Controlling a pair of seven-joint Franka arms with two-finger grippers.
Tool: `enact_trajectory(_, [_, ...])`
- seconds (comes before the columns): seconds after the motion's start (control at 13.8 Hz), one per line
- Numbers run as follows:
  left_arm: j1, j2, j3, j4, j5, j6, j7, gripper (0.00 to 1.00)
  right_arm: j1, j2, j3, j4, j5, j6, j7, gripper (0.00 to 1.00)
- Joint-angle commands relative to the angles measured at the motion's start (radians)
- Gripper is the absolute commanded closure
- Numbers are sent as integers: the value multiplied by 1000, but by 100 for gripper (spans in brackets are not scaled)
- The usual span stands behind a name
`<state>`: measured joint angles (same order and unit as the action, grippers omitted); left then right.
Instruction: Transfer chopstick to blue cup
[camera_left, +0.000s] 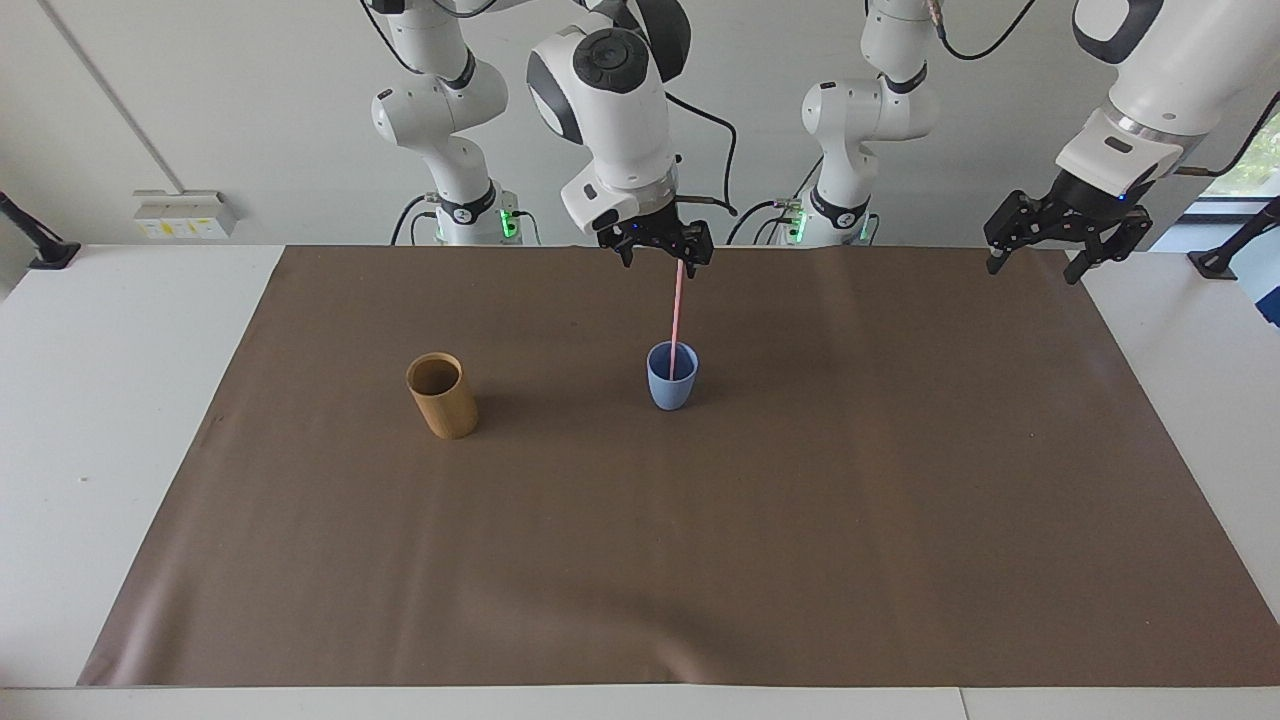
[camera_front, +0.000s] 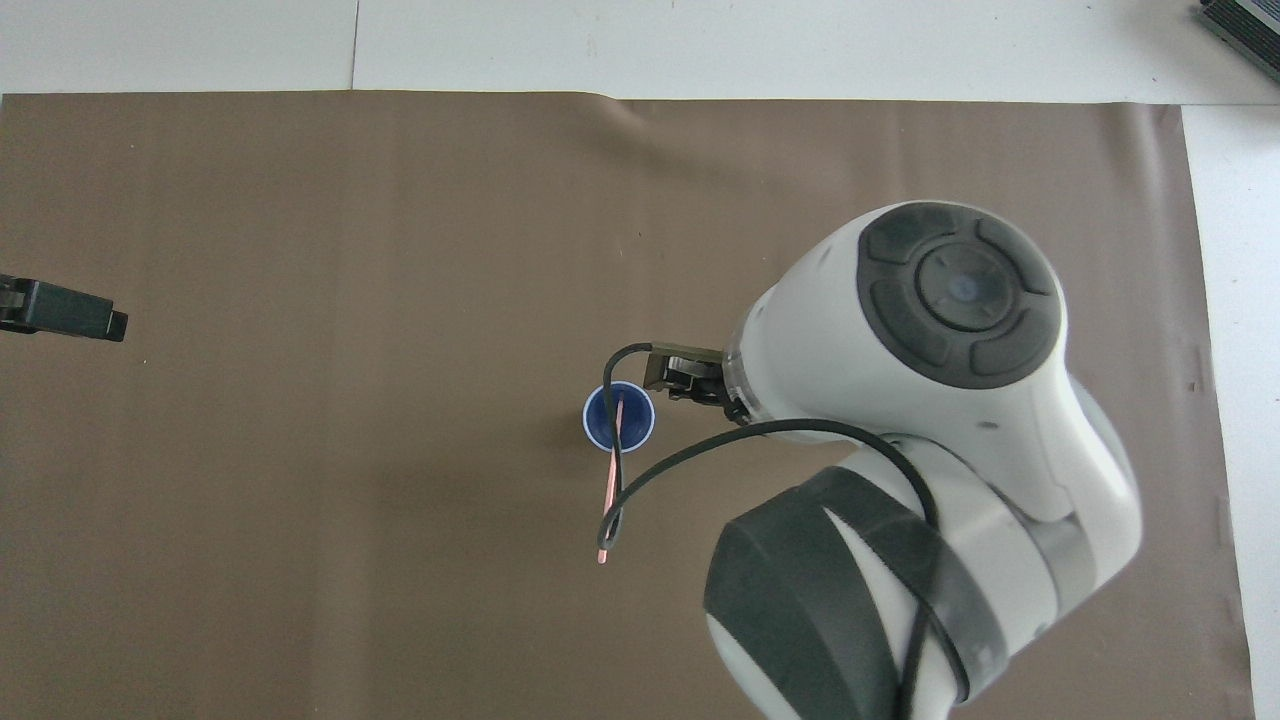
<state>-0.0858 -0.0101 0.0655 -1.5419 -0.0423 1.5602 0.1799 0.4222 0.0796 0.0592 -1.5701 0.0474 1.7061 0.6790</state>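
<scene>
Pink chopstick (camera_left: 677, 315) is stood in the blue cup (camera_left: 671, 385); apparently released, right gripper (camera_left: 656, 243) spread above. Left gripper (camera_left: 1065, 230) parked open. Only retreat left.

**Camera Placement**

Facing view: high, across the table, looking at both robots from a distance. Overhead view: high above the robots' end, looking steeply down. Both share the brown mat (camera_left: 700, 520) and blue cup (camera_left: 671, 385).

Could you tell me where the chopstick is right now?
The chopstick stands in the blue cup mid-mat, beside the tan cup, leaning toward the robots.
</scene>
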Motion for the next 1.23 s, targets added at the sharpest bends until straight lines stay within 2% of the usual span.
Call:
enact_trajectory(0.0, [12, 2, -9, 20, 5, -23, 3, 0, -101, -58, 7, -13, -44, 1, -160, 0])
enact_trajectory(0.22, [12, 2, -7, 19, 5, -23, 4, 0, -146, -93, 4, -7, -80, -17, -171, 0])
enact_trajectory(0.58, [12, 2, -9, 20, 4, -23, 4, 0, -215, -98, -2, 84, -86, -72, -199, 0])
enact_trajectory(1.01, [12, 2, -9, 20, 5, -23, 3, 0, -345, -173, -4, 84, -84, -95, -240, 0])
enact_trajectory(1.16, [12, 2, -9, 20, 5, -23, 3, 0, -393, -178, -4, 85, -87, -167, -330, 0])
